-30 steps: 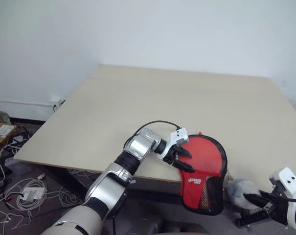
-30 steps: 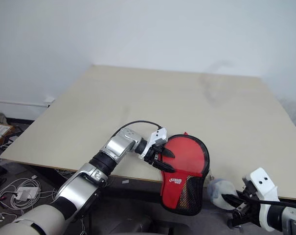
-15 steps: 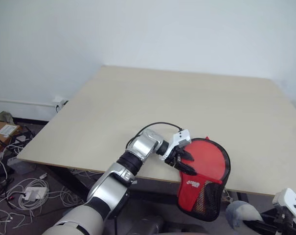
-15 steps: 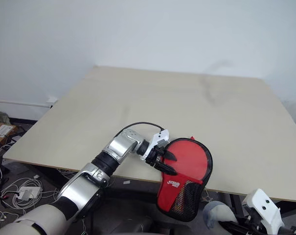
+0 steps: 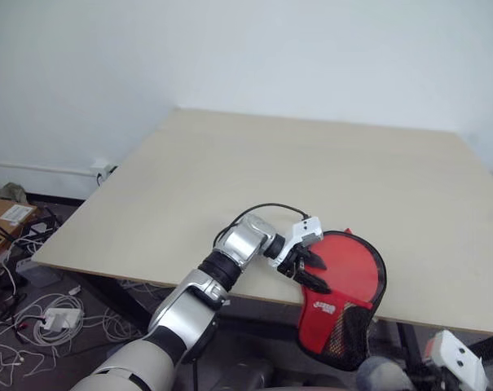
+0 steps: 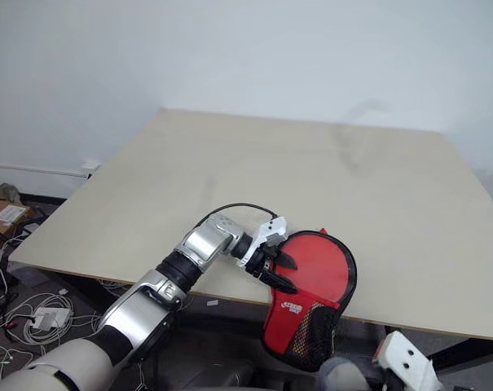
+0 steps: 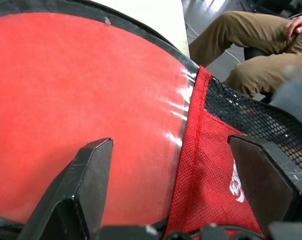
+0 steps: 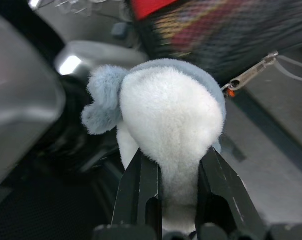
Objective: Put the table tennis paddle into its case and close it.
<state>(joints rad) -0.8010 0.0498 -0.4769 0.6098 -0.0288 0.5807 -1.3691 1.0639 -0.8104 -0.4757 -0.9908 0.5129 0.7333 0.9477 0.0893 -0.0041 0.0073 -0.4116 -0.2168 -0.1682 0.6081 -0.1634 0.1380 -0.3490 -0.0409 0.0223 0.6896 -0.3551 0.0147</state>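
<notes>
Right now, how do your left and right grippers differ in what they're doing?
The left gripper is spread wide, its fingers resting on the red case at the table edge; the right gripper is clamped on a grey-white plush lump. The left works over the tabletop; the right hangs just past the table edge, beside the case's overhanging mesh end. Both have two black fingers.

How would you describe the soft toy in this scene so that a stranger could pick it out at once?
Start at the pale wooden table and go to its near edge, where the red case hangs over. Just to the right of the case, the right pincer grips a plush lump. Unlike the flat red-and-black case, it is rounded, fluffy and grey-white.
</notes>
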